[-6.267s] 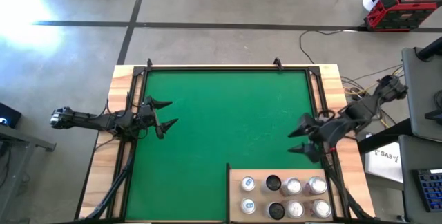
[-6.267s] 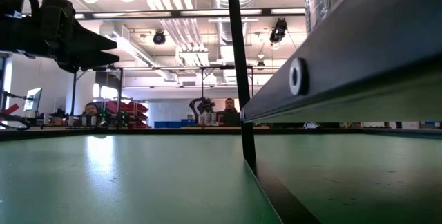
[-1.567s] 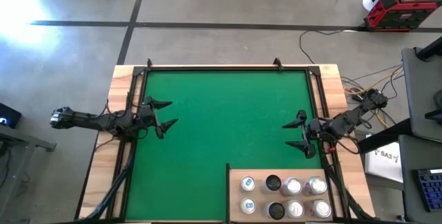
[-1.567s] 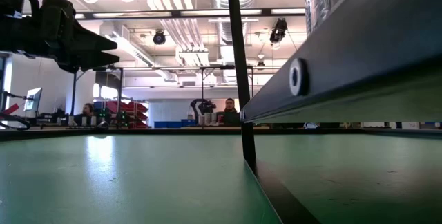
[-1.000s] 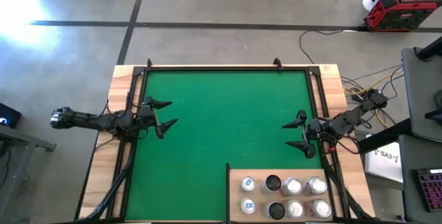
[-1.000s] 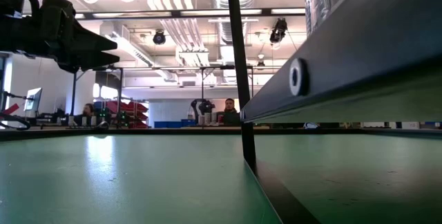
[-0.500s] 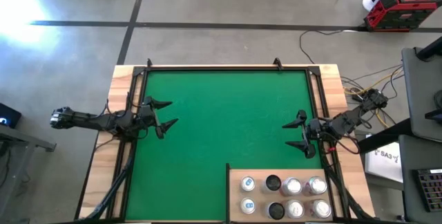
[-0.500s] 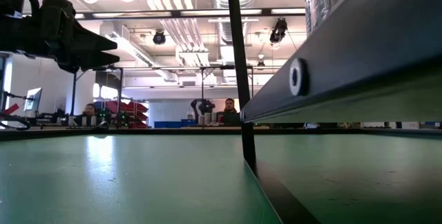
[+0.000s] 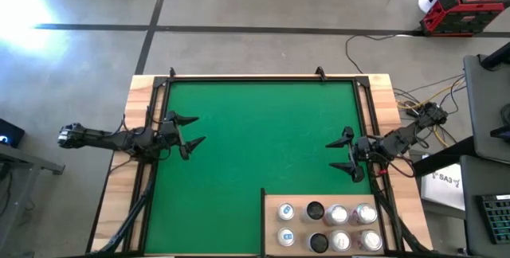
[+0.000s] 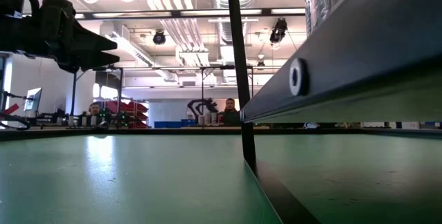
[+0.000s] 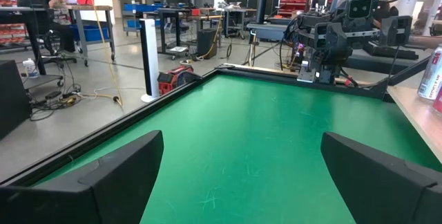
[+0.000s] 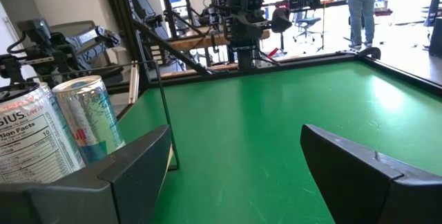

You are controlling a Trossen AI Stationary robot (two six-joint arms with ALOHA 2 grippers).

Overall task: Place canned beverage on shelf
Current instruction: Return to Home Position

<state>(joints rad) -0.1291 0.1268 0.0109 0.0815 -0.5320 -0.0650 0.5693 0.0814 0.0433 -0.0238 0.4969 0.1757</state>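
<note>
Eight cans (image 9: pixel 337 215) upright in two rows of four on the shelf (image 9: pixel 272 202), shelf at the green mat's (image 9: pixel 263 130) lower right corner (high view), left gripper (image 9: pixel 199 129) over the mat's left edge, right gripper (image 9: pixel 329 154) over its right edge, both jaws spread wide.

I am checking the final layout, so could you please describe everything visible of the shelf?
The shelf is a flat rectangular panel of pale wood with a dark edge, over a corner of the green mat on the right arm's side, at the high view's bottom. Eight soda cans stand upright on it in two rows of four. In the low view its dark edge, bearing a round fitting, runs overhead, so it looks raised. The open right gripper hangs nearby, not touching it.
</note>
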